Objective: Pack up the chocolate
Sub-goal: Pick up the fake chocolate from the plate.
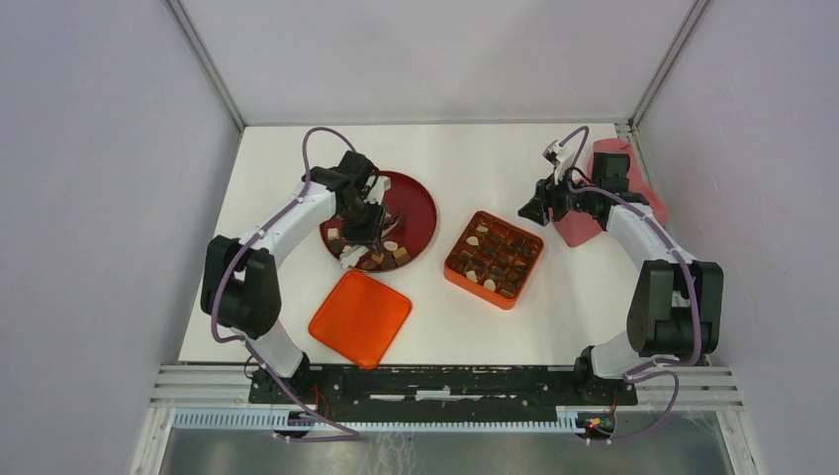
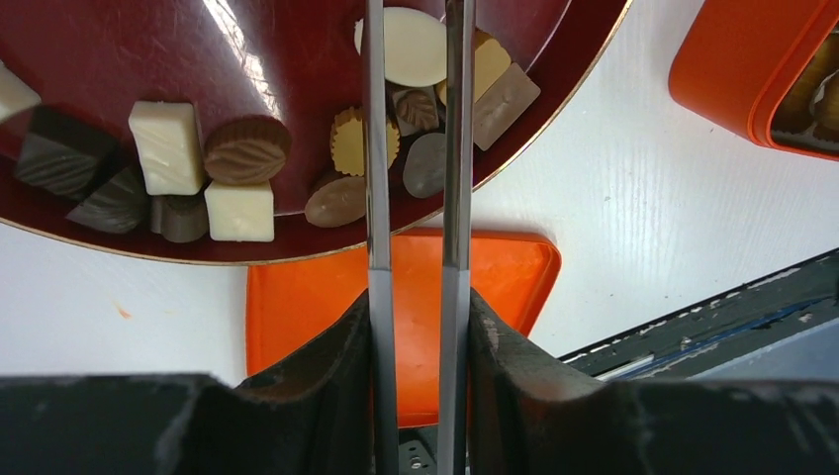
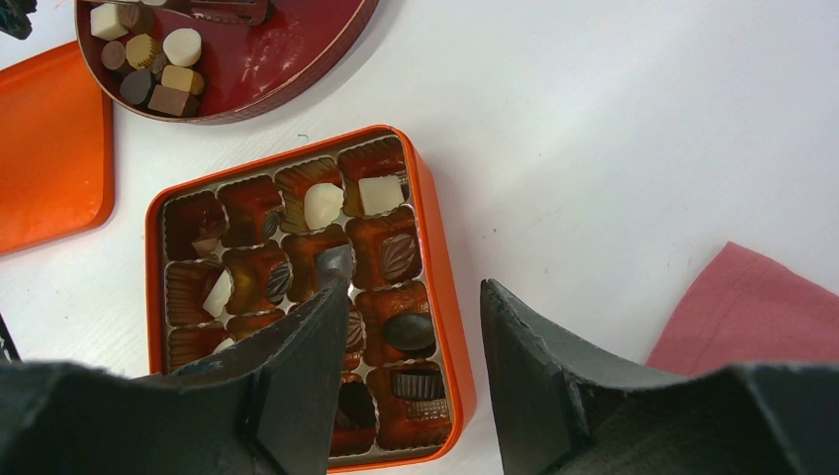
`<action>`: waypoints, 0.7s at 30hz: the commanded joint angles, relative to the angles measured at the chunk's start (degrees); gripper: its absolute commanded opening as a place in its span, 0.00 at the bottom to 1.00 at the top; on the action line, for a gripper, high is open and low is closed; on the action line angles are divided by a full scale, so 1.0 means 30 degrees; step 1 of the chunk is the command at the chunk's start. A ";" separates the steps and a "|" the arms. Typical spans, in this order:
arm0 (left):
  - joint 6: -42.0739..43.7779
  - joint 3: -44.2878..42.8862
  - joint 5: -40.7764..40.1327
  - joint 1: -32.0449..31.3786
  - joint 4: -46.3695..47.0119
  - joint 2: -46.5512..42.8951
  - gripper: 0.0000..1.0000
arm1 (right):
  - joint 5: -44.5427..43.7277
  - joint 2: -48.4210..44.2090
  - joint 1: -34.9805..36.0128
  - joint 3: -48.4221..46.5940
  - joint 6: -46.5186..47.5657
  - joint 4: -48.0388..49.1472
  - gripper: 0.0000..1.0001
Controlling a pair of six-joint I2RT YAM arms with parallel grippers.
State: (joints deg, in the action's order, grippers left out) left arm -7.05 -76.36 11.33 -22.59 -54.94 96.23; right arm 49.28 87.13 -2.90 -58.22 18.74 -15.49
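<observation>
Loose chocolate [image 2: 242, 150] in brown, tan and cream-white lies heaped at the near side of the dark red plate [image 2: 119, 49]. My left gripper [image 1: 368, 230] hangs over that heap. It holds tongs whose two long thin metal arms [image 2: 374, 198] stand a narrow gap apart and run out of the top of the left wrist view. A tan leaf piece [image 2: 418, 109] and a dark oval [image 2: 425, 166] show between them; contact is unclear. The orange box [image 3: 447, 297] holds several pieces [image 3: 381, 195] in its compartments. My right gripper [image 3: 414, 282] hovers open and empty above the box's right edge.
The box's orange lid [image 1: 361, 317] lies flat near the front, just below the plate. A pink cloth [image 1: 633, 183] is spread at the back right under the right arm. The box [image 1: 450, 269] sits between the two arms, right of the plate [image 1: 420, 193].
</observation>
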 commanded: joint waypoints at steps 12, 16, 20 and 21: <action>-0.3521 0.2356 0.5973 0.3052 0.2767 -0.1655 0.02 | 0.0215 -0.0344 -0.0058 0.0040 0.0026 0.0384 0.57; -0.4061 0.2981 0.7339 0.3823 0.3546 -0.2088 0.02 | 0.0244 -0.0330 -0.0060 0.0070 -0.0007 0.0441 0.57; -0.4548 0.3818 0.8928 0.4616 0.4478 -0.2563 0.02 | 0.0274 -0.0362 -0.0060 0.0121 -0.0007 0.0471 0.57; -0.4632 0.3969 0.9361 0.4770 0.4663 -0.2652 0.02 | 0.0296 -0.0339 -0.0060 0.0135 -0.0007 0.0480 0.57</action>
State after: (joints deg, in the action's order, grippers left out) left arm -17.17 -66.04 31.11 -10.17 -45.87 91.81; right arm 49.28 87.13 -2.90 -58.22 18.72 -15.46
